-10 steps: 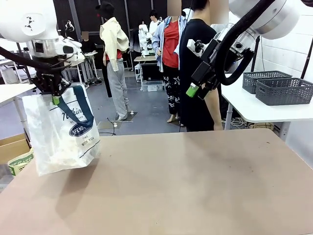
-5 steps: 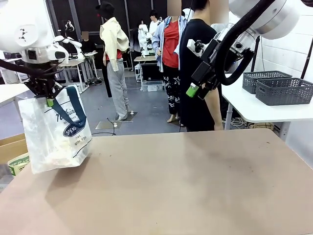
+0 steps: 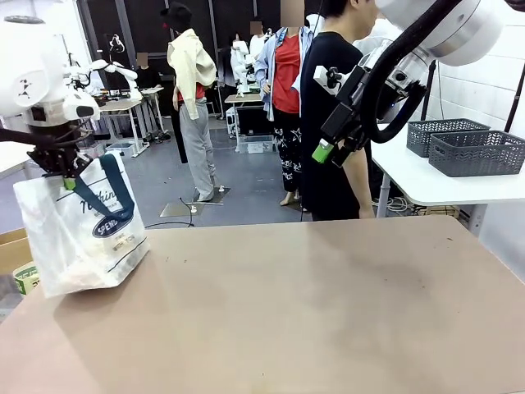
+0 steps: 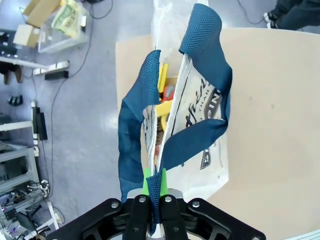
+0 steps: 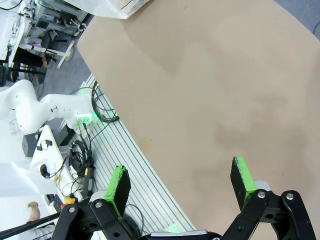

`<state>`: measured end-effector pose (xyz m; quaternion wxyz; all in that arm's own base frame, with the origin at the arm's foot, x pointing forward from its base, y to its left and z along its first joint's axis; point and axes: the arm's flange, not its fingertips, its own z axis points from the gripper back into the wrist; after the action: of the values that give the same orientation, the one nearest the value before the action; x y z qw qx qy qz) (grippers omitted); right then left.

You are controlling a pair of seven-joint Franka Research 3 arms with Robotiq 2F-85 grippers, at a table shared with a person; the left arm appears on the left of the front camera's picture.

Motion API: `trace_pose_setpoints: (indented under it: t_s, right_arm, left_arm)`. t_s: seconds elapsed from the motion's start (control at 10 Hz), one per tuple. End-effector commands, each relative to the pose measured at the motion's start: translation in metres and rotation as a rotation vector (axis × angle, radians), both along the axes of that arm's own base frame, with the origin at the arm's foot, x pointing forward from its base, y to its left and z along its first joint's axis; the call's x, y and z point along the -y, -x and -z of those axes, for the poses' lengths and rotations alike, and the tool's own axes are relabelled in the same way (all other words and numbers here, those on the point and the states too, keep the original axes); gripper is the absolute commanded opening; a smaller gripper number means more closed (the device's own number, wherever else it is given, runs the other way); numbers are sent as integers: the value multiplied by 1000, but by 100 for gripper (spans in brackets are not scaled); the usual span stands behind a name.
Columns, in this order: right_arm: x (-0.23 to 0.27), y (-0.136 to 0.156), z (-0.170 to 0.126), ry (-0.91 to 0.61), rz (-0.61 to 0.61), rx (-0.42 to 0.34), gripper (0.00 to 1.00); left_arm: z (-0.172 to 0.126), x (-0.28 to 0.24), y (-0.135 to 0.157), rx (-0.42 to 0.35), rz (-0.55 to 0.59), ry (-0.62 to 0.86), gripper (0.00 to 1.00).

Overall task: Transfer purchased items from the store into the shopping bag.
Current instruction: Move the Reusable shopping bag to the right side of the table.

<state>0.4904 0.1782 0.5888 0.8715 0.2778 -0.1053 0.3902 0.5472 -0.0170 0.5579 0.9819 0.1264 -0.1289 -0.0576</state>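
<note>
Below the left fingers (image 3: 69,182), clamped on 1 navy strap (image 4: 131,150), hangs the bag (image 3: 78,234); carry it level, slowly. Right fingers (image 3: 334,153) stand apart, empty.

**Workshop room behind a tan table**

A bare tan table (image 3: 312,312) fills the lower frame. Beyond it lies grey floor (image 3: 246,193) and a dark back wall. At right, a white side table (image 3: 426,185) carries two grey baskets (image 3: 480,152). Cardboard boxes (image 3: 12,250) sit at lower left.
</note>
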Motion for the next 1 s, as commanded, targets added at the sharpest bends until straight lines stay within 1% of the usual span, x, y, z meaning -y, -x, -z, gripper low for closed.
trace_pose_setpoints:
  t_s: [0.0, 0.2, 0.3, 0.4, 0.7, 0.8, 0.9]
  right_arm:
    - [-1, 1, 0, 5, 9, -12, 100]
    - [-1, 1, 0, 5, 9, -12, 100]
    - [-1, 1, 0, 5, 9, -12, 100]
    - [-1, 1, 0, 5, 9, -12, 100]
    - [-1, 1, 0, 5, 9, -12, 100]
    - [-1, 1, 0, 5, 9, -12, 100]
    - [-1, 1, 0, 5, 9, -12, 100]
  left_arm:
    - [-1, -5, 15, 17, 15, -19, 0]
    - [12, -4, 20, -14, 19, 4, 0]
    - [19, 1, 21, -49, 27, 26, 0]
    - [10, -3, 11, -21, -5, 0, 0]
    - [10, -3, 11, -21, -5, 0, 0]
    - [13, -1, 13, -28, -2, 3, 10]
    - [7, 6, 13, -31, 8, 4, 30]
